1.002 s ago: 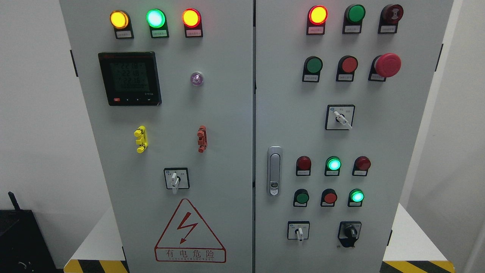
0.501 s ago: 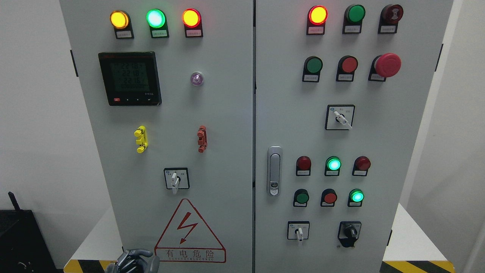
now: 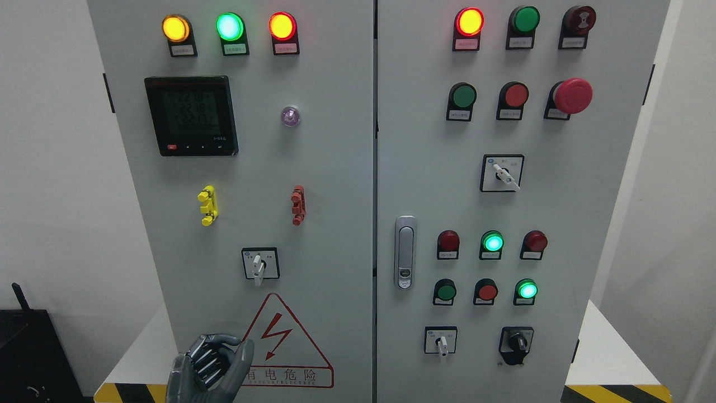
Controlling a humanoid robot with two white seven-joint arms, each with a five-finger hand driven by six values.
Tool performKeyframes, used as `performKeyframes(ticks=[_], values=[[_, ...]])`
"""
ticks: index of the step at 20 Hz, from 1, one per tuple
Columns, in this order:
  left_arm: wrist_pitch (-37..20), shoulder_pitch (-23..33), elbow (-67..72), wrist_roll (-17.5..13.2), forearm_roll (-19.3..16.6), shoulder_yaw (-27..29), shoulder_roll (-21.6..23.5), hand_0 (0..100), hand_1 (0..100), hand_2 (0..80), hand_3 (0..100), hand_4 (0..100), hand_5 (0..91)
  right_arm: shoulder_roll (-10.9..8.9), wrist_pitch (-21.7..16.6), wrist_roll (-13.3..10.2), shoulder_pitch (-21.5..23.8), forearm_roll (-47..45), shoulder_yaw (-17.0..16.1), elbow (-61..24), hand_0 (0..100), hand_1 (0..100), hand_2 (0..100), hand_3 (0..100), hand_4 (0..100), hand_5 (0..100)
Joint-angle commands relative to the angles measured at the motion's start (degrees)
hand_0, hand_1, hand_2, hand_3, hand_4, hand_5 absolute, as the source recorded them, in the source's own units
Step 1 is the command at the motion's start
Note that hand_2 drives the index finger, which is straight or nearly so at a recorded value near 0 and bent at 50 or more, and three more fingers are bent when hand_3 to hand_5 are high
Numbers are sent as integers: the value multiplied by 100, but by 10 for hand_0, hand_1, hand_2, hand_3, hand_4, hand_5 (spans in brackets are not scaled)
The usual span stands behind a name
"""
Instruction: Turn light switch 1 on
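the robot's left hand [image 3: 211, 366], dark grey with metal-ribbed fingers [image 3: 208, 358], shows at the bottom of the tall pale grey metal cabinet [image 3: 335, 168], in front of its left door. the fingers are loosely curled toward the palm with the thumb standing out to the right, and they hold nothing. the thumb tip overlaps the left edge of the red-bordered triangular warning sign with a lightning bolt [image 3: 279, 344]. the right hand is out of sight.

above the hand, on the same door, sits the small white rotary switch on a black-framed plate [image 3: 259, 263], its lever pointing straight down. it is well apart from the fingers, with only bare panel and the top of the warning sign between them. which switch counts as number one cannot be read from here; the labels are too small.

higher up are a yellow terminal block [image 3: 207, 205] and a red terminal block [image 3: 298, 205], then a black digital meter with a green-lit screen [image 3: 191, 115] and a small clear lens [image 3: 290, 116]. along the top glow amber [image 3: 175, 28], green [image 3: 230, 26] and red [image 3: 282, 26] lamps.

the right door carries a silver handle lock [image 3: 405, 252], a red mushroom stop button [image 3: 572, 95], more lamps and three more rotary switches. a black box [image 3: 28, 352] stands on the floor at far left.
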Motion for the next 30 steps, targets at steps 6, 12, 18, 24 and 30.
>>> performKeyframes(ticks=[6, 12, 18, 24, 30], values=[[286, -410, -45, 127, -554, -290, -354, 0, 651, 528, 872, 855, 816, 0, 5, 3, 0, -140, 0, 0, 0, 0, 0, 0, 0, 0], [347, -445, -36, 127, -686, -194, -547, 0, 659, 535, 901, 846, 830, 0, 5, 3, 0, -140, 0, 0, 0, 0, 0, 0, 0, 0], [681, -524, -45, 128, -686, -10, -644, 0, 664, 520, 906, 844, 837, 0, 5, 3, 0, -140, 0, 0, 0, 0, 0, 0, 0, 0], [681, -577, -36, 127, -835, 324, -609, 0, 672, 522, 913, 845, 852, 0, 5, 3, 0, -140, 0, 0, 0, 0, 0, 0, 0, 0], [690, -673, -36, 127, -827, 387, -618, 0, 682, 523, 913, 842, 856, 0, 5, 3, 0, -140, 0, 0, 0, 0, 0, 0, 0, 0]])
